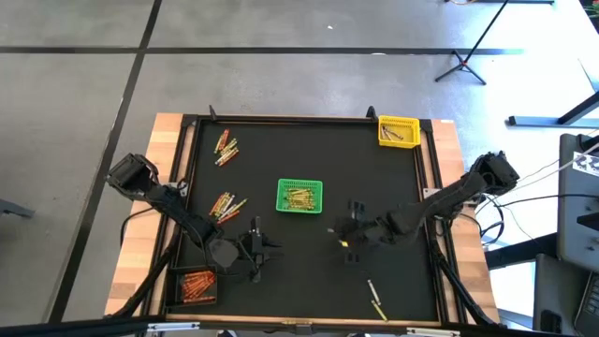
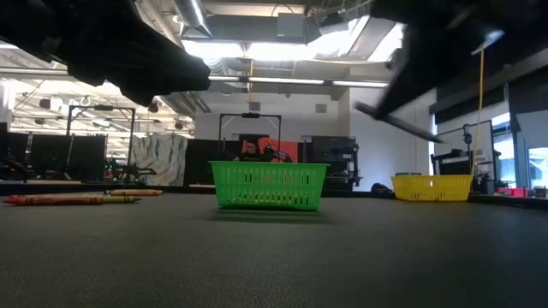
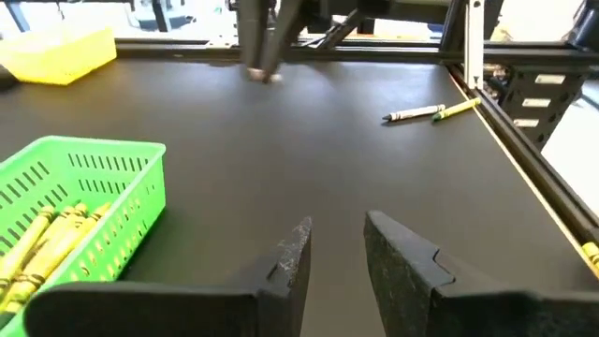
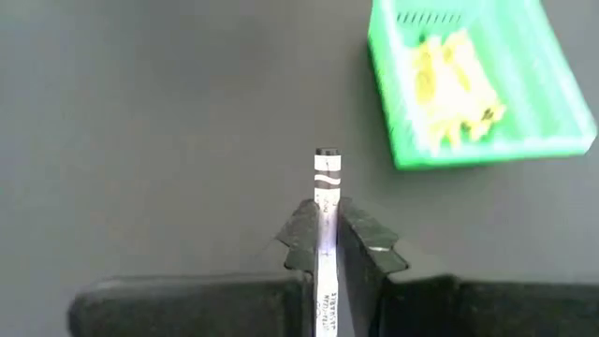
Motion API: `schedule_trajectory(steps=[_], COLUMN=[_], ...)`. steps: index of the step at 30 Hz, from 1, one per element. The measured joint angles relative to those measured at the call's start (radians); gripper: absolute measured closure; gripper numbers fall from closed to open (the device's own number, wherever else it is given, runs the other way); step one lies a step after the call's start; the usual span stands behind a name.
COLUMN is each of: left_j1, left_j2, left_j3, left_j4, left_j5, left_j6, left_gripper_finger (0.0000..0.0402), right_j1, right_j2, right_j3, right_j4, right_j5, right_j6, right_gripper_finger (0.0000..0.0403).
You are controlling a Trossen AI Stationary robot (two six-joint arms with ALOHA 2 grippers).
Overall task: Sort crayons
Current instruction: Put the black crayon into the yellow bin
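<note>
My right gripper [image 4: 326, 229] is shut on a grey crayon [image 4: 327, 178] and hangs above the mat, a little to the right of the green basket [image 1: 299, 196]. That basket holds yellow crayons [image 4: 449, 80]. My left gripper [image 3: 332, 251] stands open over the mat near the front, with nothing between its fingers. Loose crayons lie in two heaps [image 1: 226, 148] [image 1: 225, 206] on the mat's left. A grey crayon and a yellow crayon [image 1: 374, 298] lie at the front right. My right gripper pinches the grey crayon's paper-wrapped shaft [image 4: 326, 217] between its two fingers. The crayon lies along the fingers, and its black-banded end [image 4: 326, 159] sticks out past the fingertips. The fingers slant down, and the crayon is clear of the mat.
A yellow basket [image 1: 398, 131] stands at the far right corner. A black basket [image 1: 197, 285] with orange and red crayons sits at the near left. A raised frame [image 1: 430, 187] borders the mat. Bare mat lies between the green basket and the front edge.
</note>
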Motion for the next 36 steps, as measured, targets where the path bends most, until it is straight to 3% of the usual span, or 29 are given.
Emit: schedule_trajectory(steps=[7,21,26,30,36], left_j1=[0.026,0.054,0.082,0.122,0.191], left_j2=[-0.036,-0.247,-0.259,-0.259,-0.259], left_j3=[0.000,0.000,0.000,0.000,0.000], left_j4=[-0.022,-0.299,-0.336,-0.358,-0.375], left_j5=[0.026,-0.011,-0.083,-0.081,-0.037], left_j6=[0.098,0.196,0.235,0.251,0.301], left_gripper_finger=[0.0314,0.0314,0.0314,0.0314,0.0314], right_j1=[-0.122,-0.273,-0.285,-0.292,-0.383], right_j2=[0.000,0.073,0.066,-0.008,-0.161], right_j3=[0.000,0.001,0.001,0.000,0.001], right_j4=[0.161,0.408,0.367,0.252,0.001], right_j5=[-0.002,-0.051,-0.017,0.046,0.054], right_j6=[-0.192,-0.391,-0.430,-0.446,-0.395], right_gripper_finger=[0.0377,0.0377,0.0377,0.0377,0.0377])
